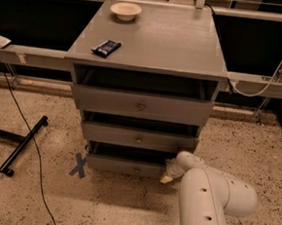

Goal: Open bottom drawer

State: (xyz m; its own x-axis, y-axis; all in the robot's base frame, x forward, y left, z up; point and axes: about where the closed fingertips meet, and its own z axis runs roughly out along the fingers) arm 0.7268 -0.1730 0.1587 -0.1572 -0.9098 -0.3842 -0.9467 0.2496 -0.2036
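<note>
The bottom drawer (pixel 127 166) is the lowest, shortest grey front of three in the grey cabinet, with a small round knob (pixel 136 171) at its centre. It stands slightly out, with a dark gap above it. My gripper (pixel 167 176) is low by the floor at the drawer's right end, at the tip of my white arm (pixel 207 198). The arm hides the drawer's right corner.
The middle drawer (pixel 139 138) and top drawer (pixel 141 104) sit above, each a little out. On the cabinet top (pixel 176 39) are a white bowl (pixel 125 10) and a dark packet (pixel 106 47). A blue X mark (pixel 80 165), a black stand leg (pixel 24 144) and a cable (pixel 35 150) are on the floor at left.
</note>
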